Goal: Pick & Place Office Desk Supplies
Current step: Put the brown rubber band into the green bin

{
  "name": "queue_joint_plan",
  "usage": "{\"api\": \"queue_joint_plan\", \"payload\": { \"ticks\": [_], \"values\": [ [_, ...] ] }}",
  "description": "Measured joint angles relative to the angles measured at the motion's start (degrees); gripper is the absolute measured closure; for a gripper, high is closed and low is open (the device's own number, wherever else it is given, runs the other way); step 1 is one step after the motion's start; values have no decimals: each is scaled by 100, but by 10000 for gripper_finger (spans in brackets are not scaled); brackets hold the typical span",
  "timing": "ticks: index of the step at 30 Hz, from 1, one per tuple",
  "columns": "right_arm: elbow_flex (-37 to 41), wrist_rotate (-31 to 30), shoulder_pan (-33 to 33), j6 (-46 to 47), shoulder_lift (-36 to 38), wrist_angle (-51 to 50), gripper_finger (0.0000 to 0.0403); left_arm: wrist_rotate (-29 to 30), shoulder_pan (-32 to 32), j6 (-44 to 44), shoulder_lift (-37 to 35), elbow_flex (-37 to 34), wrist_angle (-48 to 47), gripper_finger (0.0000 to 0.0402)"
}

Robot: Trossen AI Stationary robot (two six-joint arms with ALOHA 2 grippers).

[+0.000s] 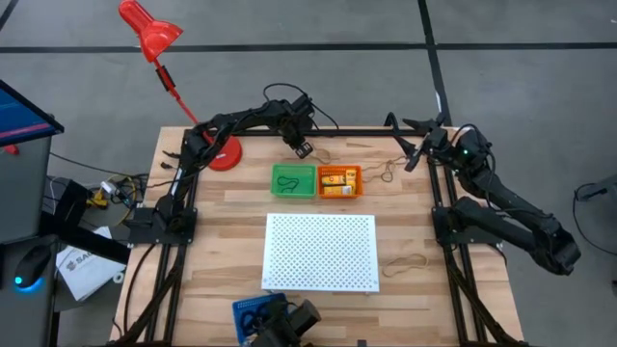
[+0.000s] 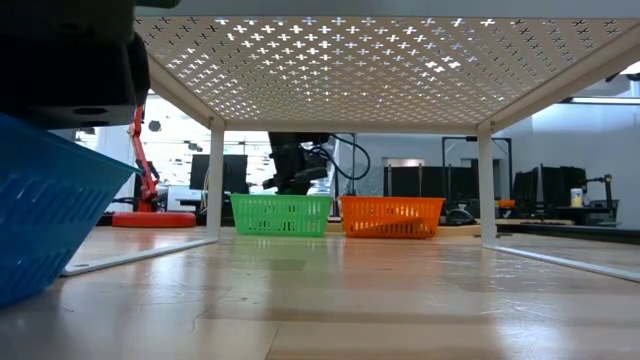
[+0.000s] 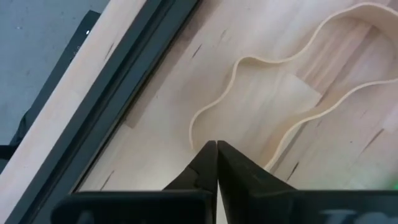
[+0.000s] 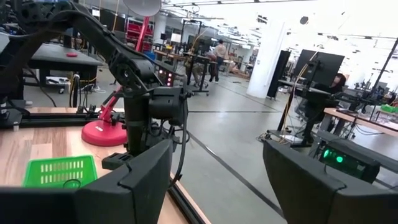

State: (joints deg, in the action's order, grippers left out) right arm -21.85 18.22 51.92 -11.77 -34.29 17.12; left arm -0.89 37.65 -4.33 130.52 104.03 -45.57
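Now the left hand (image 3: 216, 144) is down at the far edge of the desk (image 1: 424, 289), behind the green tray (image 1: 294, 180), fingers pinched shut above a tan rubber band (image 3: 280, 93). I'd open them, then lower slowly to the loop. The right hand (image 4: 214, 177) waits agape.

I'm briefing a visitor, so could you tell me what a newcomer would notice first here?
The red desk lamp at the table's far left corner, then the green tray and orange tray side by side behind the white perforated board. Just beyond the trays, the left gripper is shut at a tan rubber band.
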Motion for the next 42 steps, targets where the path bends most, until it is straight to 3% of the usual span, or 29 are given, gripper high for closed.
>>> {"api": "queue_joint_plan", "payload": {
  "ticks": [6, 15, 19, 29, 42],
  "values": [
    [0, -2, -4, 3, 134, -85, 154, 79, 2, 29, 0, 0, 59, 384],
    [0, -2, -1, -7, 136, -146, 154, 101, 3, 24, 0, 0, 62, 287],
    [0, -2, 0, -22, 134, -181, 154, 89, 71, 29, 0, -2, -10, 266],
    [0, 0, -1, 6, 134, -163, 154, -578, 256, -9, 0, -4, -161, 284],
    [0, 147, -3, 63, 136, -22, 154, -502, 248, 58, 0, 13, -164, 310]
  ]
}}
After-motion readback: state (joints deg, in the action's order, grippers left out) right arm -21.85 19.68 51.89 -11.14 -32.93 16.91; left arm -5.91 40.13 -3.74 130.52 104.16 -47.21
